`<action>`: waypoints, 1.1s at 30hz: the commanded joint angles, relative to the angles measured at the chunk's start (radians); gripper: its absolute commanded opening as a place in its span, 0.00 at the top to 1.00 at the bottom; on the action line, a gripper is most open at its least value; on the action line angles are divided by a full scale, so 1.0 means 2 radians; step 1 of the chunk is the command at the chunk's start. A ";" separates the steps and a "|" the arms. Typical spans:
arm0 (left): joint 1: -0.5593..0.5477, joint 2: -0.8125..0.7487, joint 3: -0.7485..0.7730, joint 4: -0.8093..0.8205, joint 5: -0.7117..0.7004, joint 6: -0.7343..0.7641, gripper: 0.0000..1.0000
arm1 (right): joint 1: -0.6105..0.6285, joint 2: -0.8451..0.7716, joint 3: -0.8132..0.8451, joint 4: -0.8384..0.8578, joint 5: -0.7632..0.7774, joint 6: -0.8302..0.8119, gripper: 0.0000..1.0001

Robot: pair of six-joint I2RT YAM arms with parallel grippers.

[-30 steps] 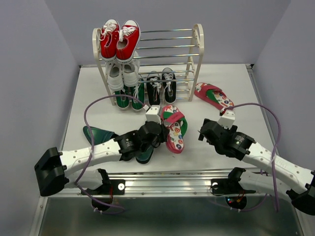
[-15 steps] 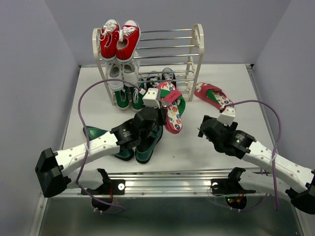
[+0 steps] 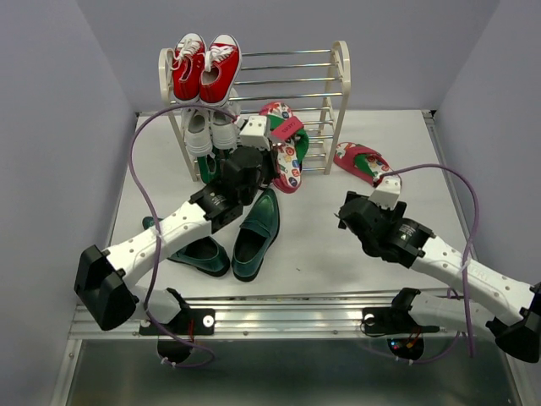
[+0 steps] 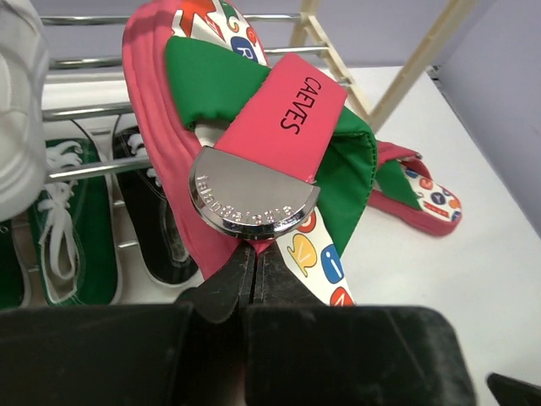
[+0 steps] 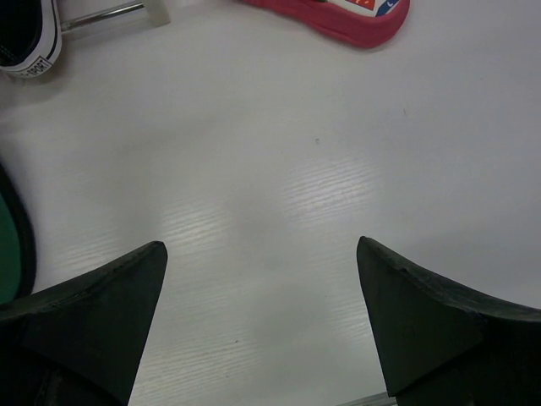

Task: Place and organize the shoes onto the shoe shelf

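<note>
Left gripper (image 4: 254,258) is pinched tight on the strap of one red flip-flop (image 4: 254,110), held up in front of the shoe shelf (image 3: 340,93). Right gripper (image 5: 260,254) gapes wide, empty, over the table (image 5: 279,152). Second flip-flop (image 3: 365,162) lies right of the shelf. Two green loafers (image 3: 258,230) lie near-left. Seemingly one black sneaker (image 4: 161,216) shows on a low tier.

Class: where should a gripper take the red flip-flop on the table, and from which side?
Probably the strap, from above. The flip-flop lies flat, footbed up: its sole is thick, while the strap arches clear.
</note>
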 commanded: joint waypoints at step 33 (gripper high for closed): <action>0.129 0.146 0.185 0.113 0.040 0.089 1.00 | -0.003 0.046 0.038 0.077 0.070 -0.030 0.00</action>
